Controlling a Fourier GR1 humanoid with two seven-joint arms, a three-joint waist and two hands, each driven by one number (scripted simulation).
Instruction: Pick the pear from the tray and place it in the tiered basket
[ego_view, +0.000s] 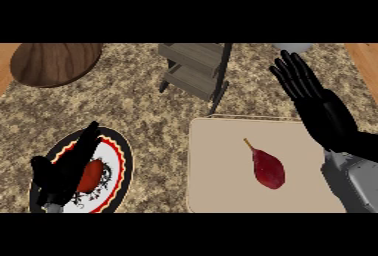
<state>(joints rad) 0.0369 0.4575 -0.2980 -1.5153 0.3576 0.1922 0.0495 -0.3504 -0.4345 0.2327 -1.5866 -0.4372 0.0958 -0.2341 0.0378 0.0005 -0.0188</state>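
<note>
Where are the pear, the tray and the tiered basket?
pear (269, 169), head view, middle of its red body.
tray (218, 150), head view, bare surface left of the pear.
tiered basket (193, 80), head view, front of its lower tier.

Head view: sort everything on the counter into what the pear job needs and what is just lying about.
For the job: pear, tray, tiered basket, right hand.
Lying about: patterned plate with a sausage, round wooden board, white object, left hand.
</note>
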